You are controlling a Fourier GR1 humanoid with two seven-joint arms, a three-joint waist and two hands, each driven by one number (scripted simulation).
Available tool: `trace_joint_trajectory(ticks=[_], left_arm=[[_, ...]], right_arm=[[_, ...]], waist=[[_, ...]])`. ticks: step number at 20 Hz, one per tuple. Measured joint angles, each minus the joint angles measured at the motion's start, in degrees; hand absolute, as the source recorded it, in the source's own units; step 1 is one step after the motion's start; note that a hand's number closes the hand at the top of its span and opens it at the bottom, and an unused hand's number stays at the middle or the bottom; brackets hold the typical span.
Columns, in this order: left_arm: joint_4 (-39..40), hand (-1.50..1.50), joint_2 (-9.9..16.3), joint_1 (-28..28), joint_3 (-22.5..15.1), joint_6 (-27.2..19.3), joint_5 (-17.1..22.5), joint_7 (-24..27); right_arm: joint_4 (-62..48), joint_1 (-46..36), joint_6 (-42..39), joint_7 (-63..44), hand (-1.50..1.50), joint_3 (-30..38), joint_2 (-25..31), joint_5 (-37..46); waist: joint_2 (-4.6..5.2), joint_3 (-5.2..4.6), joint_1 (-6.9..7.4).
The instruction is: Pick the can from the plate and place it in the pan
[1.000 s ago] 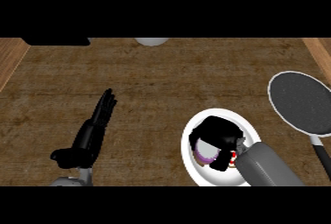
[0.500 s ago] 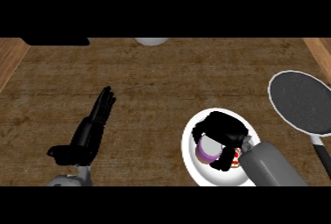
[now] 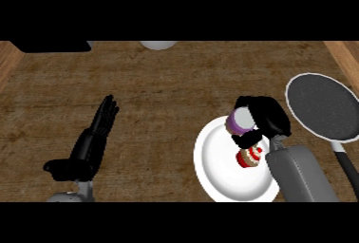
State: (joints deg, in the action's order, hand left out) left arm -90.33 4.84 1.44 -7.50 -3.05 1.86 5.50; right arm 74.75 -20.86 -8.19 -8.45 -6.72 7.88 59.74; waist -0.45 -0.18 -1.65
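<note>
A can [image 3: 240,121] with a purple side and pale top sits in my right hand [image 3: 263,121], whose fingers and thumb curl round it. It hangs over the top edge of the white plate [image 3: 219,171], lifted off it. The dark round pan [image 3: 324,107] with its black handle lies just right of the hand. My left hand [image 3: 91,137] rests open on the left side of the counter, fingers straight and pointing away.
A small red and white cupcake [image 3: 250,157] stays on the plate below the hand. A pale round object [image 3: 158,45] and a black object [image 3: 52,46] sit at the far edge. Wooden borders [image 3: 347,54] run along both sides.
My right hand has closed round the can and lifted it up and to the right, off the plate's middle toward the pan. The left hand has barely shifted.
</note>
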Motion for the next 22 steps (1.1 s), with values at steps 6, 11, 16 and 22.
trace_joint_trajectory(ticks=[6,11,16,22], left_arm=[[0.21,0.0,-0.55,0.57,-0.56,0.05,-0.17,-0.24],[0.7,0.0,-0.7,0.36,-0.45,0.63,0.08,0.46],[0.33,0.0,-0.84,0.14,-0.61,0.81,-0.37,0.56],[0.17,0.0,-1.23,-0.12,-0.73,0.82,-0.93,0.84]], right_arm=[[5.32,-4.94,10.01,-22.16,1.5,3.28,-5.23,10.07],[10.33,-6.38,15.53,-33.41,1.5,3.3,-7.08,14.06],[11.67,-6.35,20.95,-38.14,1.5,6.31,-7.55,14.08],[9.07,-5.22,28.23,-35.12,1.5,13.68,-3.43,9.89]], waist=[[0.0,0.05,0.74],[0.2,0.11,1.34],[0.36,0.16,1.65],[0.47,0.19,1.78]])
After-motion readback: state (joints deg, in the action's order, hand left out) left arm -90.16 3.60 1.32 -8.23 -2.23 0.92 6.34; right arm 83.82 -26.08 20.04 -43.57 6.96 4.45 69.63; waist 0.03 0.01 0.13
